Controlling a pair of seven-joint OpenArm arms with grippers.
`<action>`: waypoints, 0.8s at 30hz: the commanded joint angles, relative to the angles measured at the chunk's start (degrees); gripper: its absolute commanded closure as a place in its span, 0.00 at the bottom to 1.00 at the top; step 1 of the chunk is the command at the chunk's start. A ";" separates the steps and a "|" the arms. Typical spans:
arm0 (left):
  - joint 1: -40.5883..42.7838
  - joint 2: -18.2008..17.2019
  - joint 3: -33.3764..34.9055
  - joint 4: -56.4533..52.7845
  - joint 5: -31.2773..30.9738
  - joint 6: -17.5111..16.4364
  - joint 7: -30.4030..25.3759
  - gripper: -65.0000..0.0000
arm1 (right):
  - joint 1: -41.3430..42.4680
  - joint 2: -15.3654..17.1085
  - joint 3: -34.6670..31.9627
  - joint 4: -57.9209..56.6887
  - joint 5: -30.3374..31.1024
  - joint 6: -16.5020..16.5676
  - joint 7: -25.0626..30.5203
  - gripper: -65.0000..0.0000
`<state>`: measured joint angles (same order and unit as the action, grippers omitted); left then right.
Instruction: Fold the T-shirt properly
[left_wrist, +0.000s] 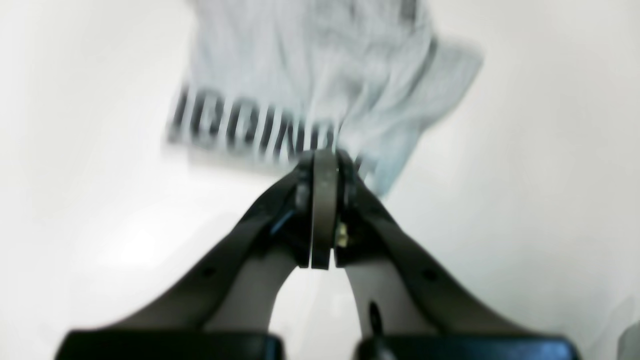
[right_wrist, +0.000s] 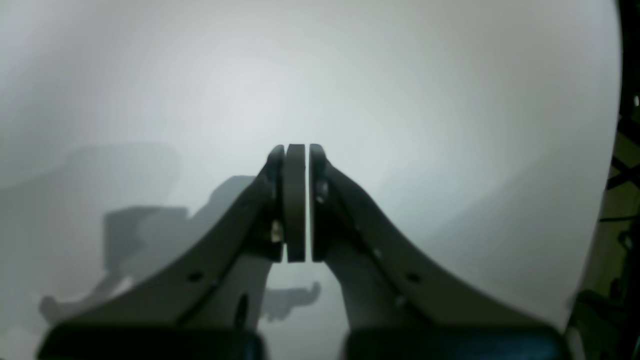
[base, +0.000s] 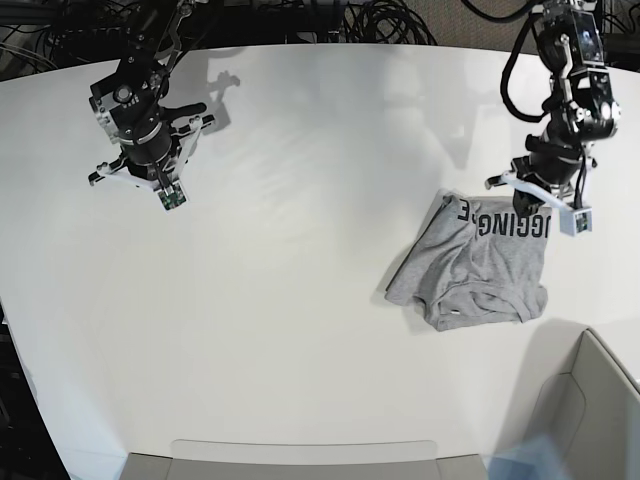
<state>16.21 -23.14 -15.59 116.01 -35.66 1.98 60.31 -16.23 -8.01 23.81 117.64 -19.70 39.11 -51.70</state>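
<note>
T-shirt fills the top of the left wrist view, blurred, lettering showing; we see the left gripper pinched together at its edge, a grip unclear. Right wrist: right gripper closed, empty, over bare table. Base: we see the crumpled shirt toward the table's right side.

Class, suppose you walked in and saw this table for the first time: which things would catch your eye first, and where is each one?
The crumpled light heather-grey cotton T-shirt with black block lettering stands out first, lying alone toward the right of the wide white round-edged table in the base view. Next comes the left gripper, jaws shut at the shirt's lettered edge. Far across the table, the right gripper hangs over bare white surface, jaws shut on nothing.
</note>
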 joint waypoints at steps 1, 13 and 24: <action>1.60 -0.29 -2.03 0.87 0.54 0.18 -1.63 1.00 | -2.19 -0.12 -0.03 1.08 0.50 0.89 2.87 0.97; 29.46 -1.26 -4.67 1.05 0.45 0.09 -20.53 1.00 | -28.03 -0.99 -0.21 1.08 0.93 0.89 21.33 0.97; 44.23 -3.99 -1.15 0.52 0.63 0.00 -27.30 1.00 | -47.55 -0.99 6.12 -0.41 23.88 0.89 30.91 0.97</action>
<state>59.51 -27.00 -16.51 115.98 -34.96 2.24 34.11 -63.00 -8.80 29.93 116.71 3.38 39.11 -21.74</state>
